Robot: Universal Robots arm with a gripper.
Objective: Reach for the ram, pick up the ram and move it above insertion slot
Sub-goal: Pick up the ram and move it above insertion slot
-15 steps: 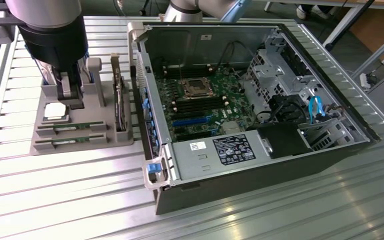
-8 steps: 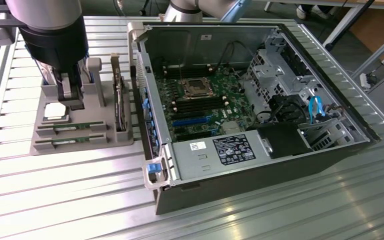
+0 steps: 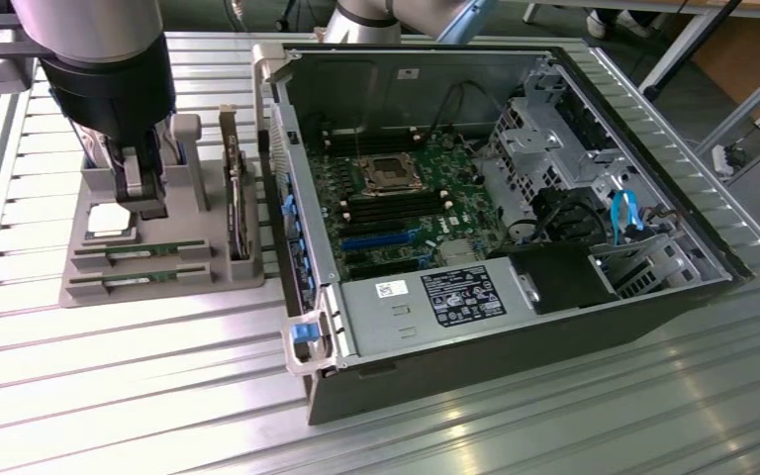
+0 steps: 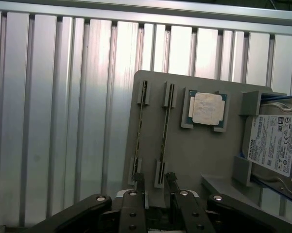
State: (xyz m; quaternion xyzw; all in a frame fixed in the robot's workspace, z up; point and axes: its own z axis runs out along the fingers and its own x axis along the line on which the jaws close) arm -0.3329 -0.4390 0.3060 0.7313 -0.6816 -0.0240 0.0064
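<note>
Evidently early on, the end effector [image 4: 154, 183] hovers spread and empty above the long thin green ram strip [image 4: 165, 127], not yet lifted from its grey plastic holder [image 4: 194, 155].

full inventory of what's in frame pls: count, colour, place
ram sticks: 2, green, side by side in slots of the tray
processor chip: 1, silver, in a tray pocket beside the sticks
hard drive: 1, silver with white label, in the tray's end holder
tray: 1, grey, on the table at the exterior view's left
PC case: 1, black, open, motherboard showing, to the exterior view's right of the tray
table: 1, silver, slatted
arm: 1, light grey with a black wrist end, over the tray
claw: 1, black, open, holding nothing, above the sticks' ends
</note>
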